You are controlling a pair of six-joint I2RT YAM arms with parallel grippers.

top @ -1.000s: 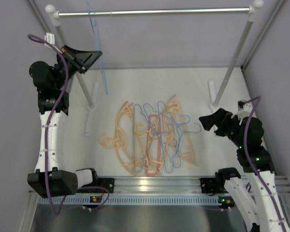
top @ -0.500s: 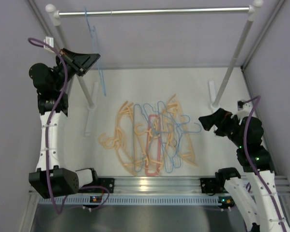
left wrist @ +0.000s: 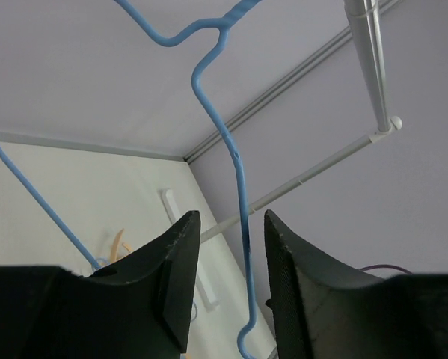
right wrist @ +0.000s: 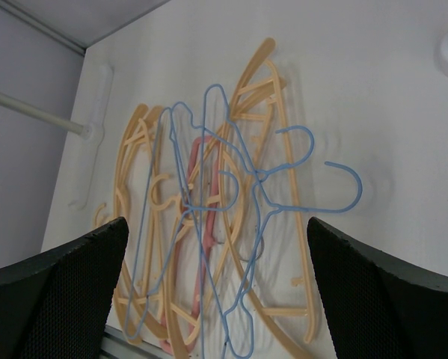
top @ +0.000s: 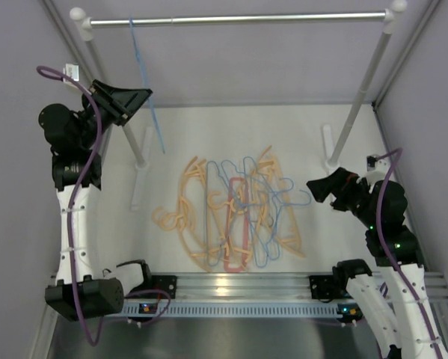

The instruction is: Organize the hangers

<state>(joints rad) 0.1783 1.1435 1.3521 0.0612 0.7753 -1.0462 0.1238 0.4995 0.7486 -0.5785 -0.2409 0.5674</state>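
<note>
One light-blue wire hanger hangs by its hook from the silver rail at the back left. My left gripper is raised beside it and open. In the left wrist view the blue hanger's wire runs through the gap of that gripper, close to the right finger, and neither pad presses on it. The other hangers lie in a tangled pile on the table: peach-orange, light-blue and one pink-red. My right gripper hovers wide open at the pile's right edge, and its view shows nothing between its fingers.
The rail rests on two white slanted posts with feet on the table at left and right. Grey walls close in both sides. An aluminium base bar runs along the near edge.
My left gripper has opened and let go of the blue hanger, which now hangs from the rail. The left arm has drawn back a little to the left. The right arm has not moved.
</note>
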